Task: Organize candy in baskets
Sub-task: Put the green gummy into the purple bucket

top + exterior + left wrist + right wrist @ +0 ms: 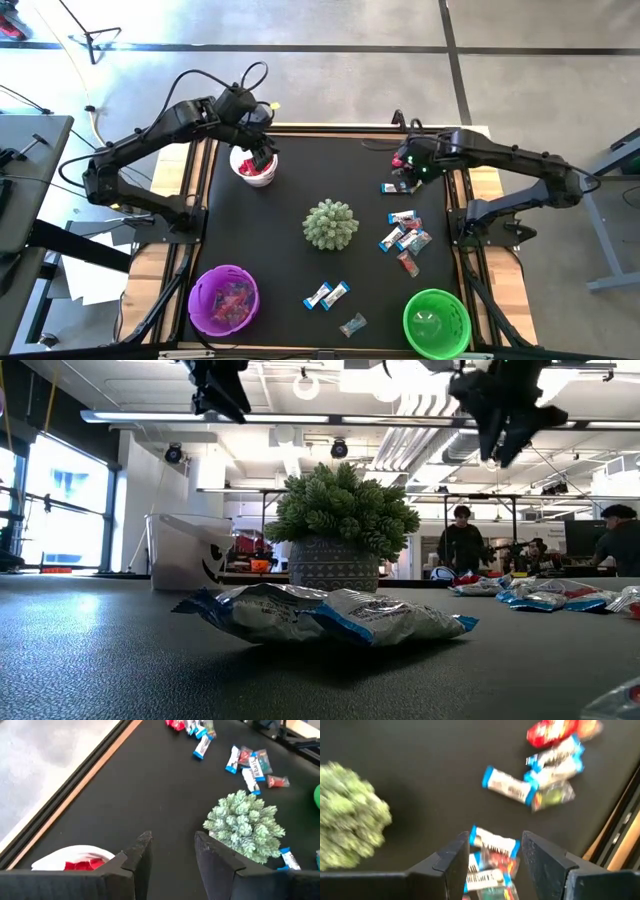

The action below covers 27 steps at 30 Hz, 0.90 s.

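Surface (260, 250) is carrying three baskets: white (254, 166), purple (223, 299), green (436, 322). Left tool (262, 155) is hanging open and empty over the white basket, where red candy is showing. Right tool (404, 170) is hovering open above scattered blue candy (404, 236) on the right side. Risk: crowded wrappers overlapping, so closing may be catching two or slipping off.

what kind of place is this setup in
Probably a robotics lab or open workshop: exposed ceiling ducts, people at benches behind, a polished concrete floor, and a black-topped table between two robot arms.
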Motion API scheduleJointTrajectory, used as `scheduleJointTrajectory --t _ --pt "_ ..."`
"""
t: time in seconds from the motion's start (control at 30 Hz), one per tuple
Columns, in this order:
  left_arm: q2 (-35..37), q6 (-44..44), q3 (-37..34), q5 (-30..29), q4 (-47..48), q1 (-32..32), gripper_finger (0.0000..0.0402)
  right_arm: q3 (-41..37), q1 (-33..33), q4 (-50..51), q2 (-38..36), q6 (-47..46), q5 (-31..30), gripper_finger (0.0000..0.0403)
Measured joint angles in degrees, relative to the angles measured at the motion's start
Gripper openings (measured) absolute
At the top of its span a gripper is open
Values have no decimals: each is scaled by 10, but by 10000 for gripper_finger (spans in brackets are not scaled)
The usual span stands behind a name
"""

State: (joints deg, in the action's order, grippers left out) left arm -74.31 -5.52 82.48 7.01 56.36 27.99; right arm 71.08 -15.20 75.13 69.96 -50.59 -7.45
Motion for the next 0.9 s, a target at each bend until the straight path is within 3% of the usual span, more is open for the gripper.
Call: scheduleJointTrajectory --t 0.2,0.47,0.67,0.9 --pt "14 -8 0 -39 -4 15 131 -87 -17 -68 -23 0 51 177" --pt "20 -29 0 -45 -53 48 131 -185 -74 -203 -52 14 120 177" --pt "20 -29 0 -45 -86 65 131 -239 -132 -260 -51 35 116 177" --pt "20 -29 0 -44 -97 69 131 -272 -181 -266 -53 -58 19 177"
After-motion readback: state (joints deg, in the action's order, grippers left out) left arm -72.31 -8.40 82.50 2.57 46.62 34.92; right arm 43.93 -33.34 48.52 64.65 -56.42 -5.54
